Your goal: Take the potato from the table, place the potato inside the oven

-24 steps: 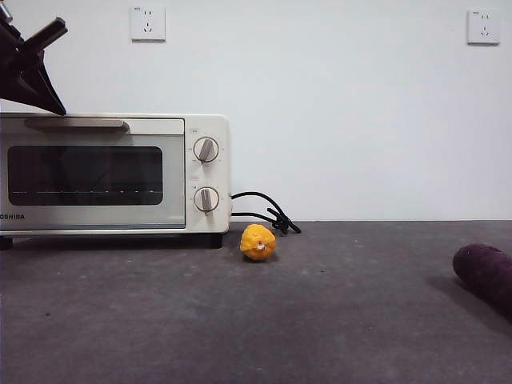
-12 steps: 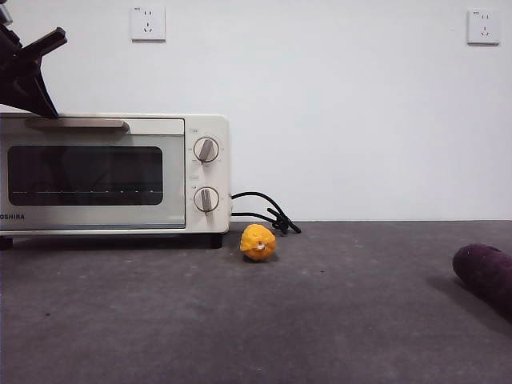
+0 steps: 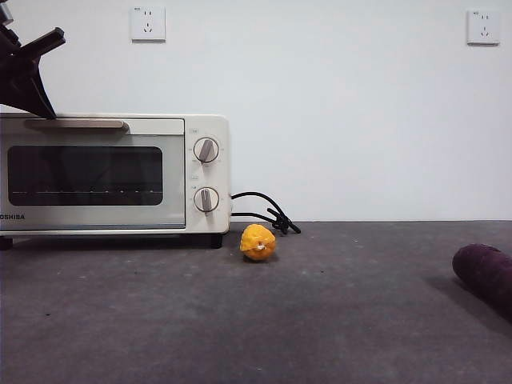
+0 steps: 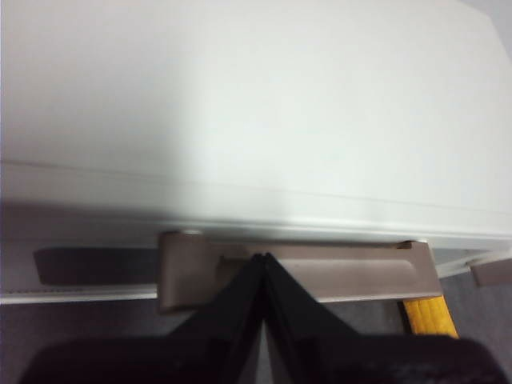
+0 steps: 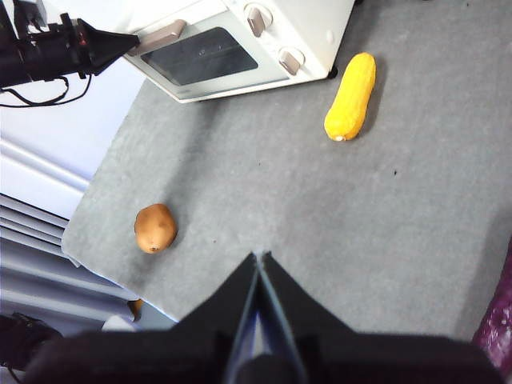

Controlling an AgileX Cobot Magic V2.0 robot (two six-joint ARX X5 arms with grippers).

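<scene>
Hovering at oven (image 3: 112,172) handle (image 4: 300,272): left hand (image 4: 264,260) pressed together | door unopened | potato (image 5: 155,228) untouched on desk (image 5: 264,192)

The scene is viewed by the front camera from table height, level across the table (image 3: 320,320) toward the wall, with the oven (image 3: 112,172) seen face-on and near. The left wrist camera is held very close above the oven's top, looking down past the closed tips of the left gripper (image 4: 262,260) onto the bar handle (image 4: 352,272). The right wrist camera is carried high above the table, facing down past the right gripper (image 5: 260,258). The oven (image 5: 240,40) and the corn cob (image 5: 350,96) are shared by the front and right wrist views.
</scene>
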